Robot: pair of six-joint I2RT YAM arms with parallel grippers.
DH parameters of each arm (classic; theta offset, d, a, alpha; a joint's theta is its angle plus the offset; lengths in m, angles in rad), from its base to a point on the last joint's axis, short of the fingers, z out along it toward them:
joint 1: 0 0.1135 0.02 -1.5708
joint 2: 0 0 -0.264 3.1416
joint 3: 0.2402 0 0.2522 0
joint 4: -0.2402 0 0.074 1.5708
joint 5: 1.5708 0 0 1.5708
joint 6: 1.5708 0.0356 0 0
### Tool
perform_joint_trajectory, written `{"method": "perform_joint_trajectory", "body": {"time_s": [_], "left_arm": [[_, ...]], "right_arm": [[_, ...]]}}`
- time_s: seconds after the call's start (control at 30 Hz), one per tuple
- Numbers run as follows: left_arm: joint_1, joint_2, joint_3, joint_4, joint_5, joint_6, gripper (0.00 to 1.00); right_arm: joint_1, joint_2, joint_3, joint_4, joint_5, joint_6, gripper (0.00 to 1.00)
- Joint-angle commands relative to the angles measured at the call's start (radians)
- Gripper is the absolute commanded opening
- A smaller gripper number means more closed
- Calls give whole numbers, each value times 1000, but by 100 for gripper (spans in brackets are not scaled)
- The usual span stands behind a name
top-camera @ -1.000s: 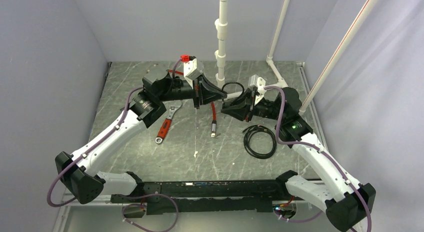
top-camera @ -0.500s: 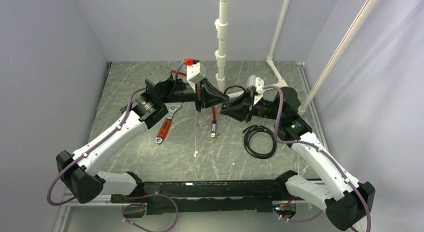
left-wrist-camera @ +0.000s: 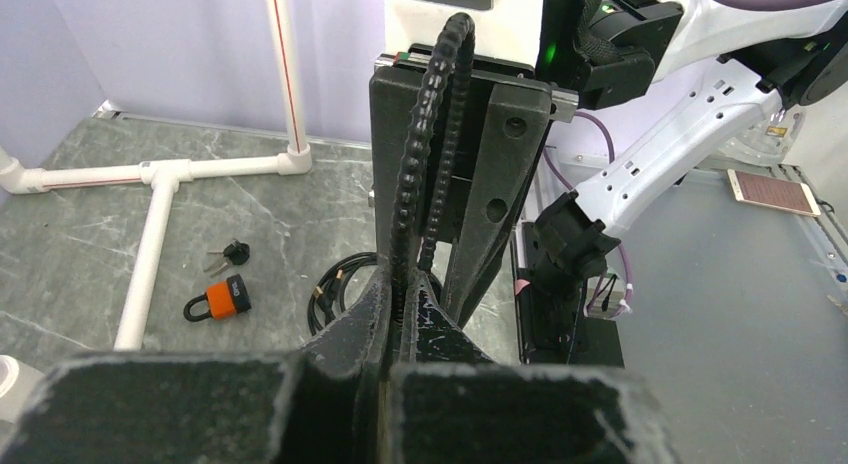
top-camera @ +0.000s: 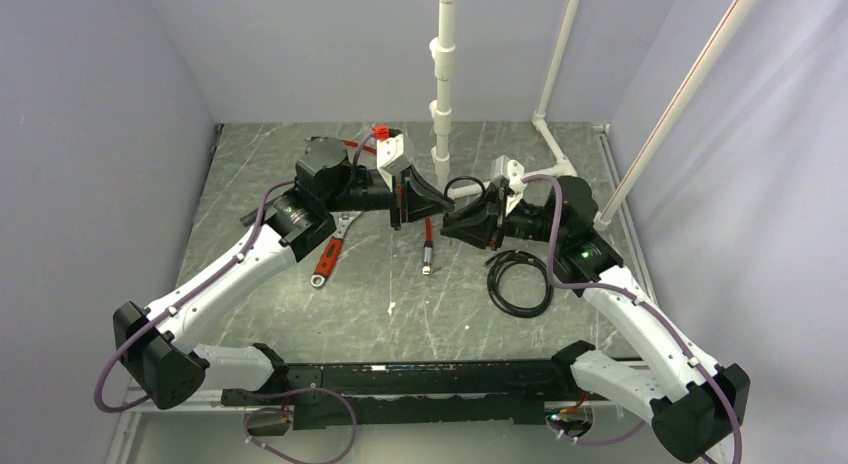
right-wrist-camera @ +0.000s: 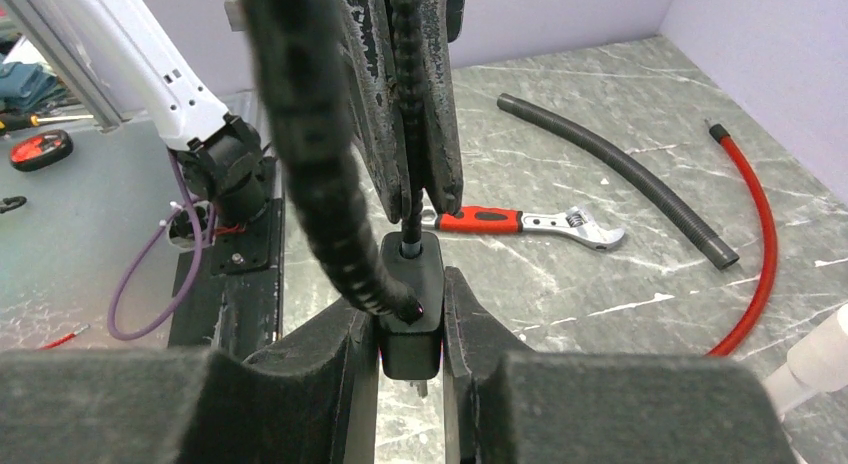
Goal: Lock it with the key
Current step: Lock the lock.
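Judging the key (left-wrist-camera: 235, 251) light and stiff, we'd pinch its head. Our left claw (left-wrist-camera: 400, 304) clamps cable (left-wrist-camera: 415, 164); right claw (right-wrist-camera: 411, 284) clamps lock (right-wrist-camera: 408, 329).

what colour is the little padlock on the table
The padlock is orange with a black shackle, clearest in the left wrist view.

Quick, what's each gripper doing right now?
Left gripper: closed, fingers pinching the ribbed black cable.
Right gripper: closed on the black lock body.
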Motion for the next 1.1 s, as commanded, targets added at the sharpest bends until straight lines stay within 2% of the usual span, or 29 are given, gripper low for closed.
{"method": "perform_joint_trajectory", "body": {"time_s": [0.0,0.33,0.53,0.77,1.07], "left_arm": [[1,-1,-5,-66,15,42,0],[-21,25,-17,-153,86,168,0],[-25,25,-55,-217,88,185,0],[14,39,-113,-151,118,-11,0],[-31,54,-123,-175,127,16,0]], "right_arm": [[10,-32,21,98,-24,-9,0],[10,7,83,112,15,40,0],[10,9,95,124,9,40,0],[9,1,110,121,24,-8,0],[9,44,130,179,64,43,0]]}}
